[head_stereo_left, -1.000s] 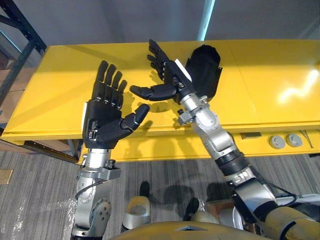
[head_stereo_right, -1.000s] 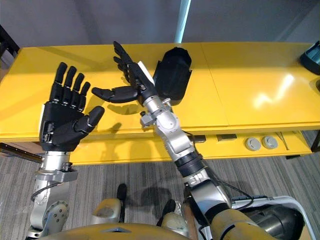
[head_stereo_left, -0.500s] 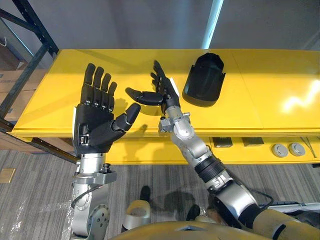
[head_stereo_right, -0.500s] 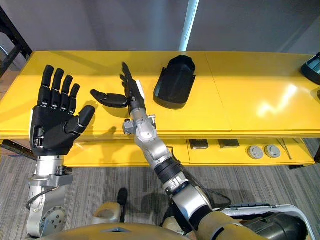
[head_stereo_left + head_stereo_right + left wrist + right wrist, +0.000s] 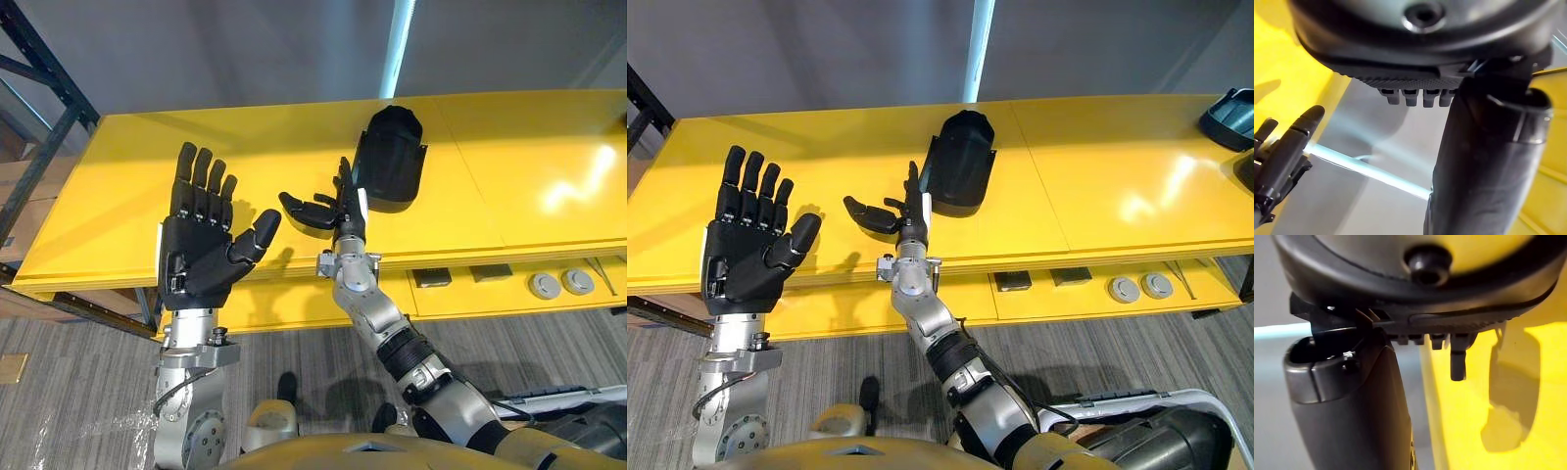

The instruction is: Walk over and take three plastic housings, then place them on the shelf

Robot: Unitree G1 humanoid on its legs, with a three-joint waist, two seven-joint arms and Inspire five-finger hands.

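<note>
One housing [image 5: 390,162] can be made out for certain: a black shell lying on the yellow worktop [image 5: 509,166], just to the right of the right hand's fingers. That hand stands edge-on over the worktop's near part. Its fingers are straight and aimed forward along the housing's left side, and its thumb is spread out to its left. It holds nothing. Whether the fingertips touch the shell I cannot tell, though they look just clear of it.

Well to its left, the left hand [image 5: 201,255] is raised with the palm turned up toward the head. Its fingers are straight, its thumb is relaxed, and it too is empty.

As I judge it, the walk-up is done and the picking has not begun, so no housing is in either hand and all three placements remain. A dark item [image 5: 1227,106] far to the right hand's right, at the worktop's end, may be a second housing, but I cannot tell. A dark rack [image 5: 44,88] beyond the left hand, on its left, is probably the shelf.
</note>
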